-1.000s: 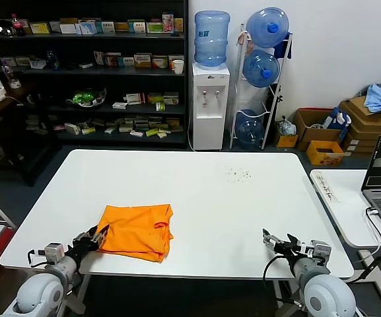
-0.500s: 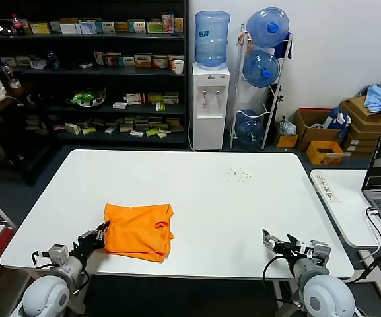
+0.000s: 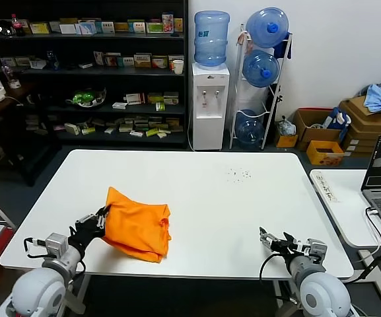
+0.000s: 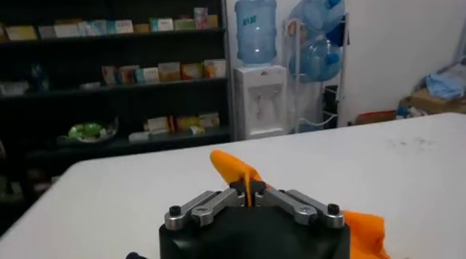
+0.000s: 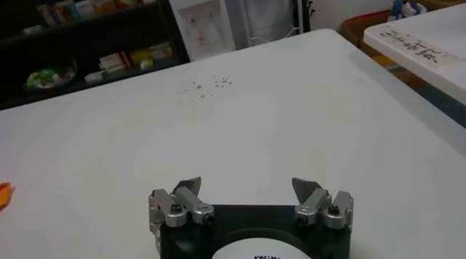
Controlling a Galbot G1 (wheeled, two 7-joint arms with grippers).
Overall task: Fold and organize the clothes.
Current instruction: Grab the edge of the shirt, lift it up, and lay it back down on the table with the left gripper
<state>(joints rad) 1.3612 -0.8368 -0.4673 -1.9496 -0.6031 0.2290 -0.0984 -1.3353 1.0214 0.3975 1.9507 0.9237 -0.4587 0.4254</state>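
On the white surface [image 3: 197,191], near its front left edge, your left pincer [image 3: 102,217] is pinching the orange T-shirt [image 3: 137,228], already a compact bundle, by one raised edge; final folding is remaining. Your right pincer [image 3: 270,242] is waiting wide open, holding nothing.

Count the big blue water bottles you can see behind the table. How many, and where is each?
4. One sits on top of the dispenser; three are on the rack beside it: top, middle and bottom. Others may be hidden.
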